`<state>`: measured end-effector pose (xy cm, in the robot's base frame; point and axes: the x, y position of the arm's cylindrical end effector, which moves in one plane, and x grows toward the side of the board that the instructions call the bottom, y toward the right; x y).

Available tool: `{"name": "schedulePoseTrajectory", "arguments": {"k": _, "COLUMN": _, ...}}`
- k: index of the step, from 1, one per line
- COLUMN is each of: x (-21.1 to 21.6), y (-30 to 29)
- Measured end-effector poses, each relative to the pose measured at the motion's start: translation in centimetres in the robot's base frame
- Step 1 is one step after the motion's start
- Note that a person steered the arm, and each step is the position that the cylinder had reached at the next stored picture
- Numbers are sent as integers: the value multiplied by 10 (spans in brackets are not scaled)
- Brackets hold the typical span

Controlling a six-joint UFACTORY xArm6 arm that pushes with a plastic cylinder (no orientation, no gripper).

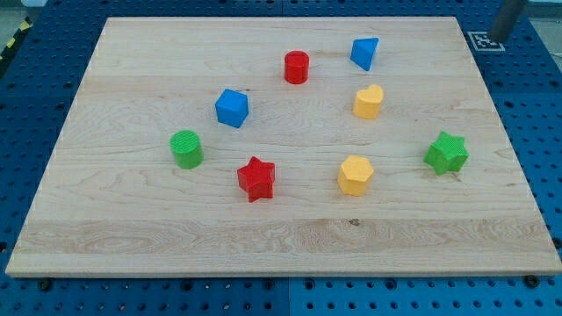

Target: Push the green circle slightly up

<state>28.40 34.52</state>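
At the bench's (pixel 290 241) left side, your green circle (pixel 186 148) is sitting below-left of the blue cube (pixel 232 108); overshooting risks hitting it. Your rod's tip (pixel 502 35) is waiting far top-right; no jaws exist.

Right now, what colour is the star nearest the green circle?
Red star, shown in the camera view.
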Motion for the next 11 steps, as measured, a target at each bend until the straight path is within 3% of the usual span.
{"name": "schedulePoseTrajectory", "arguments": {"k": 3, "x": 267, "y": -11}}
{"name": "schedulePoseTrajectory", "arguments": {"k": 4, "x": 326, "y": -96}}
{"name": "schedulePoseTrajectory", "arguments": {"k": 7, "x": 330, "y": -371}}
{"name": "schedulePoseTrajectory", "arguments": {"k": 8, "x": 300, "y": -456}}
{"name": "schedulePoseTrajectory", "arguments": {"k": 9, "x": 262, "y": -502}}
{"name": "schedulePoseTrajectory", "arguments": {"k": 10, "x": 259, "y": -502}}
{"name": "schedulePoseTrajectory", "arguments": {"k": 11, "x": 217, "y": -502}}
